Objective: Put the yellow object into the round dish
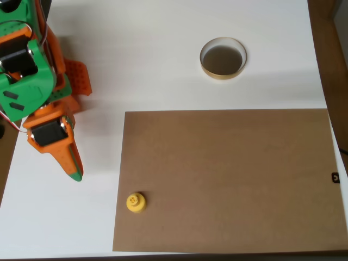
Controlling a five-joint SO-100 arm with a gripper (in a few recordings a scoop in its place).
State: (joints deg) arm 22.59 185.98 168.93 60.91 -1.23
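The yellow object (135, 202) stands on the lower left corner of a brown board (228, 179). The round dish (223, 58), with a tan rim and dark bottom, rests on the white table at the upper middle, far from the yellow piece. My orange and green gripper (75, 173) hangs at the left, its tip pointing down-right, above and left of the yellow object and apart from it. Its fingers lie together with nothing between them.
The arm's green and orange body (27, 65) takes up the upper left corner. The white table (136, 65) ends at the right near a dark wooden strip (334, 81). A small black mark (335, 177) sits at the board's right edge.
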